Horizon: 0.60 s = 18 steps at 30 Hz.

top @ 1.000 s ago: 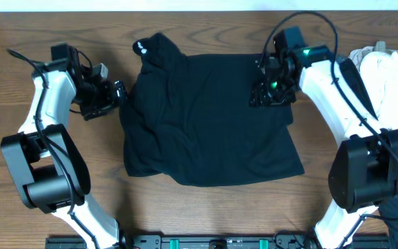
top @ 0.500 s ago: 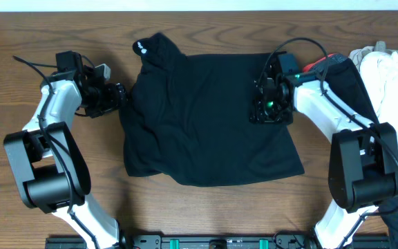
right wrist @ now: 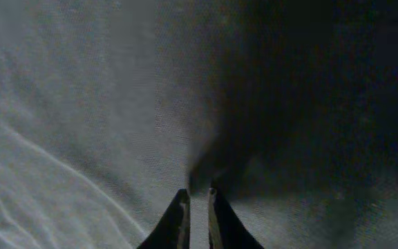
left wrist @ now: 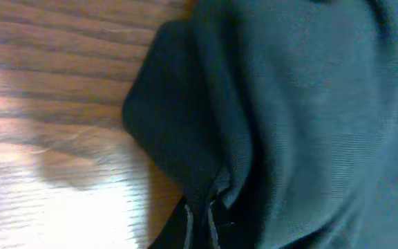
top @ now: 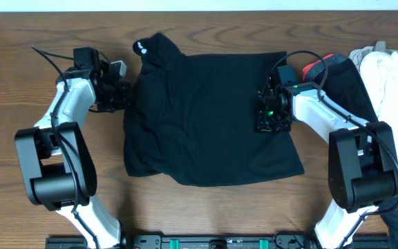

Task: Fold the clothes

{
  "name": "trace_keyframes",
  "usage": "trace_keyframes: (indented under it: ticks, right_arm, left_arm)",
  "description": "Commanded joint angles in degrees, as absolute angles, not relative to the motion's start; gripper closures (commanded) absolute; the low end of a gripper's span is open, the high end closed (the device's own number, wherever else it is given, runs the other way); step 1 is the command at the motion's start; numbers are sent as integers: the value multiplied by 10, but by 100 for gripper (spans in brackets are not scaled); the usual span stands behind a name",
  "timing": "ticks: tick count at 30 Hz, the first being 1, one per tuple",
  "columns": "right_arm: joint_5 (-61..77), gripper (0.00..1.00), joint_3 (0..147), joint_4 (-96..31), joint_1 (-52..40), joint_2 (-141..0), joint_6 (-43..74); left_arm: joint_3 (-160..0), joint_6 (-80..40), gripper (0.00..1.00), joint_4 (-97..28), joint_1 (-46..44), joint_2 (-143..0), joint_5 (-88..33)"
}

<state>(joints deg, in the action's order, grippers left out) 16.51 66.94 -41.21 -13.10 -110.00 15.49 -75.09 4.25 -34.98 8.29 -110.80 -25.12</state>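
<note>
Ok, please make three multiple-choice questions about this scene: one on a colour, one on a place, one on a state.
1. What colour is the neck logo on the black T-shirt?
A. red
B. yellow
C. white

2. Where does the white garment lie?
A. at the right edge of the table
B. on the middle of the black T-shirt
C. at the left edge of the table

3. In what state is the left claw?
A. wide open above bare wood
B. shut on the edge of the black T-shirt
C. shut on the white garment

Answers:
1 C, the small mark at the collar is white.
2 A, the overhead view shows it at the far right.
3 B, the left wrist view shows it pinching black fabric.
</note>
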Motion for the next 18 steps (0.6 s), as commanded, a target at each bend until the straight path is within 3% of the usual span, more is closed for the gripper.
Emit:
trace_keyframes:
  ticks: [1, 8, 14, 15, 16, 17, 18]
  right_arm:
    - [115, 93, 667, -426, -134, -1103, 187]
    - [85, 93, 667, -447, -131, -1103, 193]
    - [85, 93, 667, -446, -131, -1103, 193]
    - [84, 93, 667, -446, -131, -1103, 193]
    - [84, 94, 667, -446, -131, -1103, 193]
    - [84, 94, 667, -446, -131, -1103, 193]
    - [84, 93, 667, -446, -131, -1103, 193]
  left_arm:
    - [-766, 10, 94, -371, 107, -1097, -184]
    - [-801, -2, 94, -417, 153, -1009, -79]
    - [-801, -8, 94, -429, 169, -959, -58]
    - [-801, -9, 91, -431, 169, -957, -57]
    - [-801, -10, 73, -433, 169, -957, -57]
    - [-801, -10, 49, -437, 169, -957, -57]
    - [-801, -10, 37, -442, 169, -958, -57]
